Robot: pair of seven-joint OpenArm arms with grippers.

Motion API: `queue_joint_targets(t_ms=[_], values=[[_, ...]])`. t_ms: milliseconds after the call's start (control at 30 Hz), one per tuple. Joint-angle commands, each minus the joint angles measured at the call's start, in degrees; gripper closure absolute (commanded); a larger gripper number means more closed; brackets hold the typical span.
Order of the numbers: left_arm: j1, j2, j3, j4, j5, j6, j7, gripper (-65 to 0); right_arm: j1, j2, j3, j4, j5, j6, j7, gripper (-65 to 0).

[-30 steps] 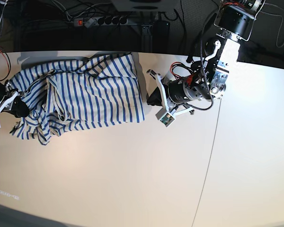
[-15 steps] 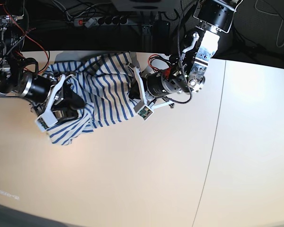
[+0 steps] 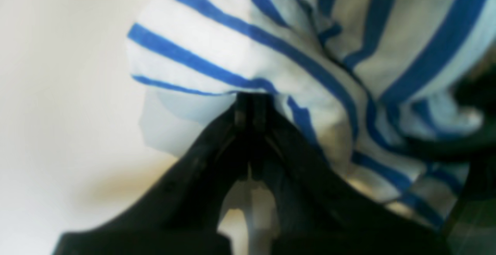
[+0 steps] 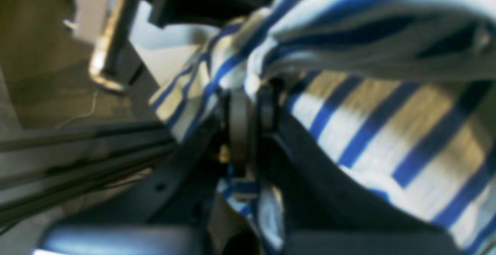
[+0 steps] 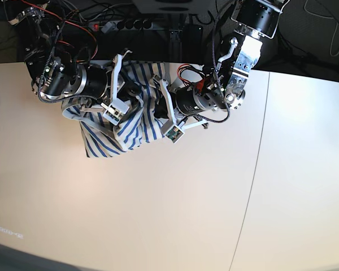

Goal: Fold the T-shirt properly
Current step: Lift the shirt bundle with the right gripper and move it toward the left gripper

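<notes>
The T-shirt (image 5: 116, 127), cream-white with blue stripes, is gathered into a bunch between my two arms near the table's back edge. Its lower part hangs in folds down to the table. In the base view my left gripper (image 5: 158, 106) comes in from the right, shut on the shirt's right side. The left wrist view shows the black fingertips of the left gripper (image 3: 248, 102) pinched together on a striped fold (image 3: 240, 49). My right gripper (image 5: 128, 90) reaches in from the left. In the right wrist view the right gripper (image 4: 248, 100) is shut on striped cloth (image 4: 372, 131).
The white table (image 5: 158, 214) runs forward and to the right, with a thin seam (image 5: 253, 169) across it. Behind its back edge lie a power strip (image 5: 121, 24) and loose cables. The two arms' wrists are close together over the shirt.
My right arm has swept from the far left toward the middle, carrying the shirt's left side with it. The flat-lying shirt is now bunched up. The left arm shifted left earlier, then held.
</notes>
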Motion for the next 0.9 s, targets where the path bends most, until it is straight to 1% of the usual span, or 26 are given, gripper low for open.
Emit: queue_joint_targets(t_ms=[0,100,300,433,467,567,700,800,867], values=[[-0.6,0.2,0.1,0.5,0.0,-0.7,-0.3,0.0,0.4,0.6,-0.3,1.0,-0.1,3.7,1.1,0.0],[-0.7,0.2,0.0,0.5,0.0,-0.6,-0.2,0.0,0.4,0.6,-1.6,1.0,-2.7,3.7,1.3,0.0],[-2.8,-0.1,-0.4,2.3,-0.2,-0.7,1.7,0.0,0.4,0.6,-1.9,1.0,-2.8,3.7,1.5,0.0],[-3.7,-0.3,-3.9,7.1,-1.1,-1.0,4.4,0.0,0.4,0.6,-1.9,1.0,-2.3,3.7,1.7,0.0],[-3.7,-0.7,-5.1,7.9,-2.0,-1.3,5.1,0.0,0.4,0.6,-1.9,1.0,-1.7,3.7,1.8,0.0],[-3.6,-3.7,-8.1,8.3,-6.1,-1.6,5.4,0.0,0.5,0.6,-1.9,1.0,-0.2,3.7,1.9,0.0],[-3.5,-7.0,-11.5,8.3,-7.8,-1.8,5.5,0.0,0.5,0.6,-1.9,1.0,-0.2,3.7,2.1,0.0],[-3.5,-8.7,-13.4,8.3,-10.9,-3.5,6.2,0.0,0.5,0.6,-1.9,1.0,0.6,3.7,2.4,0.0],[-3.5,-9.5,-14.0,8.3,-12.3,-3.7,7.6,0.0,0.4,0.6,-1.9,1.0,2.4,3.7,2.4,0.0]])
